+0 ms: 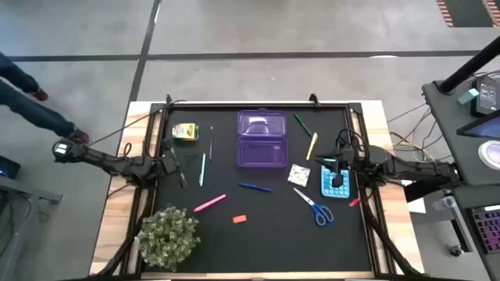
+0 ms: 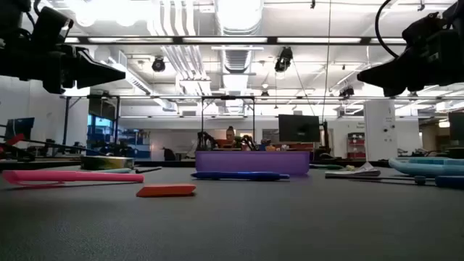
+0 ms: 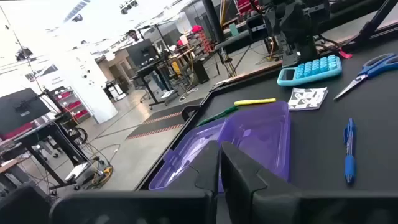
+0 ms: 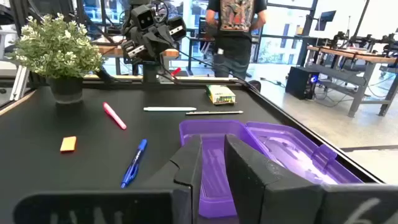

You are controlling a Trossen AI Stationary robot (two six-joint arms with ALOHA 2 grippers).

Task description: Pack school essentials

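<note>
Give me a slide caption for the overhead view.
Open purple case mid-mat, pens, scissors and calculator scattered around, both arms waiting at the sides.

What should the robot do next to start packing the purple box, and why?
Probably the right claw should drop down onto the blue calculator just below it. The purple box already lies open, and nothing is packed yet: the scissors, blue pen and red eraser all lie loose on the mat. The left claw waits, shut, at the other side.
</note>
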